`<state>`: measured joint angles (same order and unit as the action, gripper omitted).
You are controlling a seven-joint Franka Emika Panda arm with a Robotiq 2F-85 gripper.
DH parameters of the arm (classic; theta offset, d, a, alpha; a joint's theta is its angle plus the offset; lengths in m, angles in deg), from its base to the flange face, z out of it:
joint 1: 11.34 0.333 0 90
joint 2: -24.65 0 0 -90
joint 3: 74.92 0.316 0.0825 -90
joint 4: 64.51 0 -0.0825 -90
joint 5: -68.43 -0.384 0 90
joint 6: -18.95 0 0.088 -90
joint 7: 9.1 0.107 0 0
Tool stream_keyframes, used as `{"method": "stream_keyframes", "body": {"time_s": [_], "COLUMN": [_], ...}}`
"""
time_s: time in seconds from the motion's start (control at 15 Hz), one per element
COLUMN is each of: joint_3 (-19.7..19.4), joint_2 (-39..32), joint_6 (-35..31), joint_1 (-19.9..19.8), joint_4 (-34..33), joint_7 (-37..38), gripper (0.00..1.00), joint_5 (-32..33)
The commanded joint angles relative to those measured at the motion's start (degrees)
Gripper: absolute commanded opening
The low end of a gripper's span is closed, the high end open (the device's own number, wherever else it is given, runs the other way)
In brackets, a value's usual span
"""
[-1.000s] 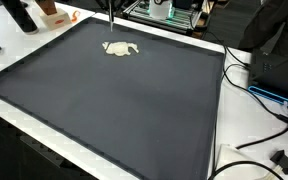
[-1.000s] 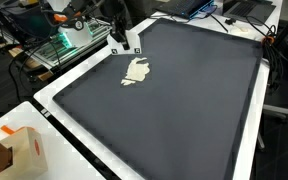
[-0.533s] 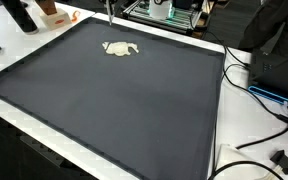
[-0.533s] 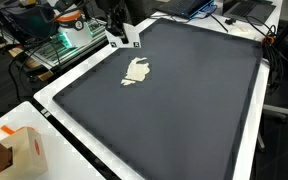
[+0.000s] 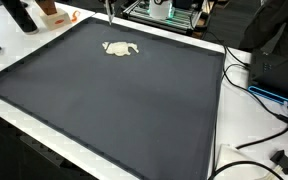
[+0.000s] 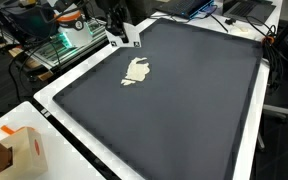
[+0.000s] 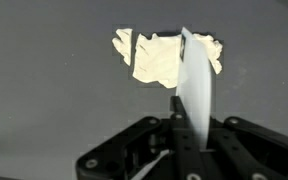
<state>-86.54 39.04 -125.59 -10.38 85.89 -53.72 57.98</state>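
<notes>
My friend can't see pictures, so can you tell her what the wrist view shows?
A black gripper at the bottom pinches a thin white strip, which sticks up and covers part of a ragged cream-coloured scrap behind it. The scrap lies on a dark grey mat.

The ragged cream scrap [image 5: 121,48] lies on the large black flat mat [image 5: 124,110], upper left in both exterior views. The black robot gripper [image 6: 124,38] hangs above the mat's edge, just beyond the scrap. In the wrist view, a white flat strip [image 7: 196,90] stands between its fingers, overlapping the scrap at centre frame.
</notes>
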Motion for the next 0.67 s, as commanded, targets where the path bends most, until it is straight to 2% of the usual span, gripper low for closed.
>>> {"method": "stream_keyframes", "body": {"time_s": [0.0,0.2,0.6], "joint_3": [-2.0,-0.7,3.4], "joint_2": [-6.7,-11.5,-19.2], "joint_6": [0.7,0.9,-1.8], "joint_1": [2.5,1.4,-2.7], "joint_4": [-3.4,-5.3,-7.7], "joint_7": [-7.4,-12.5,-13.1], "gripper": [0.01,0.01,0.01], "joint_5": [-8.2,-14.5,-13.7]}}
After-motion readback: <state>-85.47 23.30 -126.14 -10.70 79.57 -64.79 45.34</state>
